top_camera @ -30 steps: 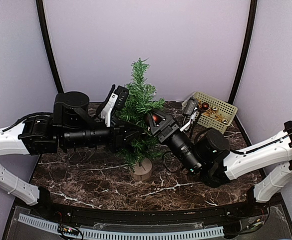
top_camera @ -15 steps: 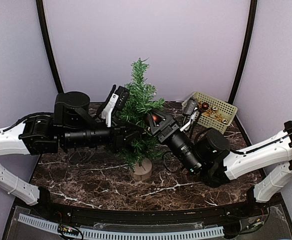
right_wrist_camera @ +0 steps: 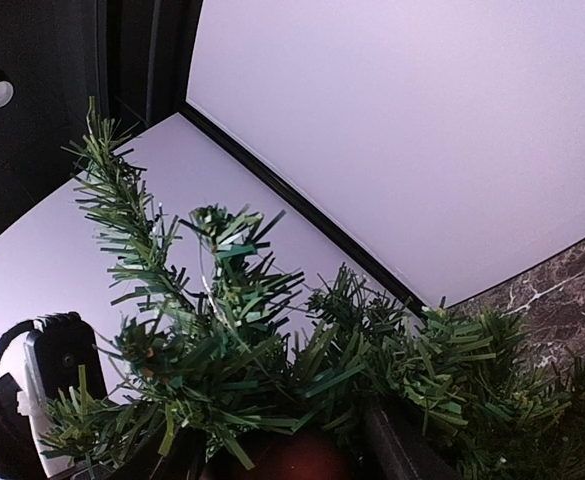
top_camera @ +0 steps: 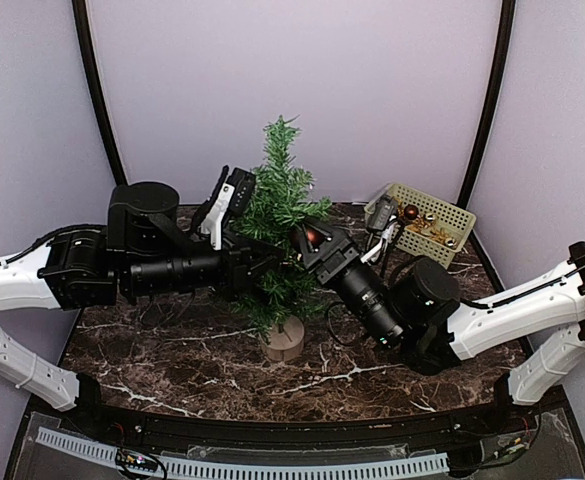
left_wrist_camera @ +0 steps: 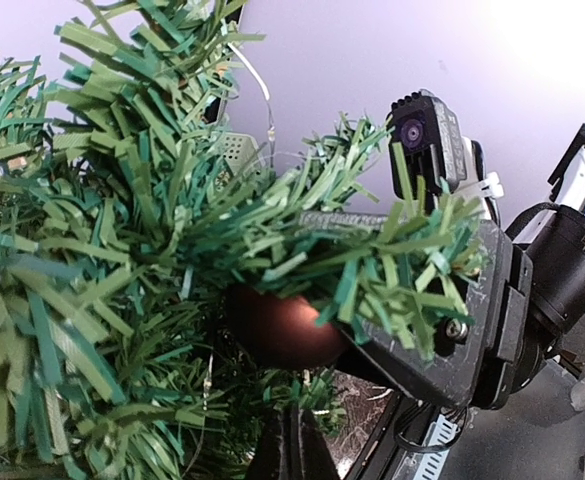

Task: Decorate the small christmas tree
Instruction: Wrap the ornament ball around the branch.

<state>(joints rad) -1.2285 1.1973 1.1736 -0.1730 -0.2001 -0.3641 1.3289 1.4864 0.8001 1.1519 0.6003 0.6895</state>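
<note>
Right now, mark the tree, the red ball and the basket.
tree [top_camera: 277, 200], top view, upper branches.
red ball [left_wrist_camera: 282, 325], left wrist view, its front face.
basket [top_camera: 460, 225], top view, right-end mesh wall.

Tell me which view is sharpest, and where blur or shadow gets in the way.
Top external: evenly lit and sharp across the small christmas tree and basket. Left wrist: nearest needles soft, red ball dark and blurred, upper right corner washed out. Right wrist: needles crisp, red ball in shadow at the bottom edge.
</note>
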